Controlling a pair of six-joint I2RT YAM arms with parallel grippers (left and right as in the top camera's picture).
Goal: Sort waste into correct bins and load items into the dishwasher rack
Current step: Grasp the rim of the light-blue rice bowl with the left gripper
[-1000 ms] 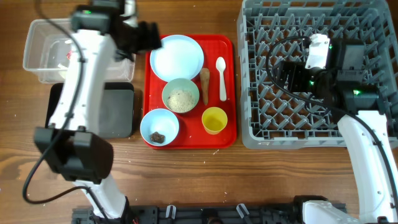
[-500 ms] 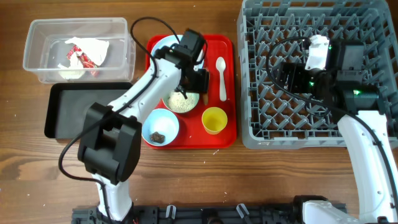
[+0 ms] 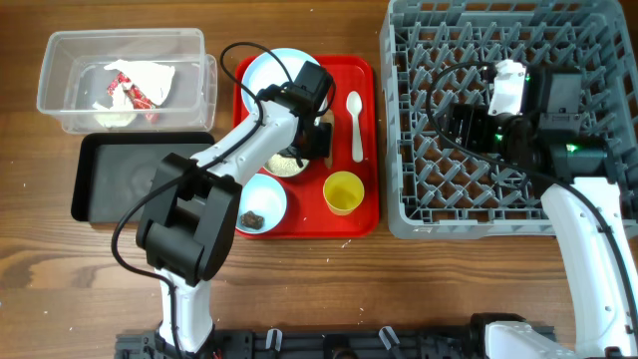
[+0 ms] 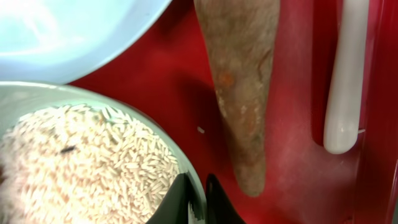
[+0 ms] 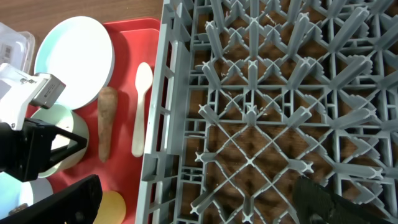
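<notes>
Left pincer [image 4: 198,202] looks clamped on the rim of the rice bowl [image 4: 37,99], with the carrot stick [image 4: 239,93] just beside it. Such a one-sided hold may tip the bowl, spilling rice [image 4: 81,162] onto the tray [image 4: 180,68].

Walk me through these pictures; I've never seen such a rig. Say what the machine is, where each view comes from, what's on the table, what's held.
This is a robot: two jointed arms at a wooden table. One picture looks down from above; the other two come from wrist cameras. On the red tray lie a plate, a green bowl of rice, a blue bowl, a yellow cup, a white spoon and a brown food stick. The left arm's two fingers sit either side of the green bowl's rim; whether they pinch it is unclear. The right arm's fingers are spread wide, holding nothing, over the grey rack. A clear tub with wrappers and a black tray sit at the left.
</notes>
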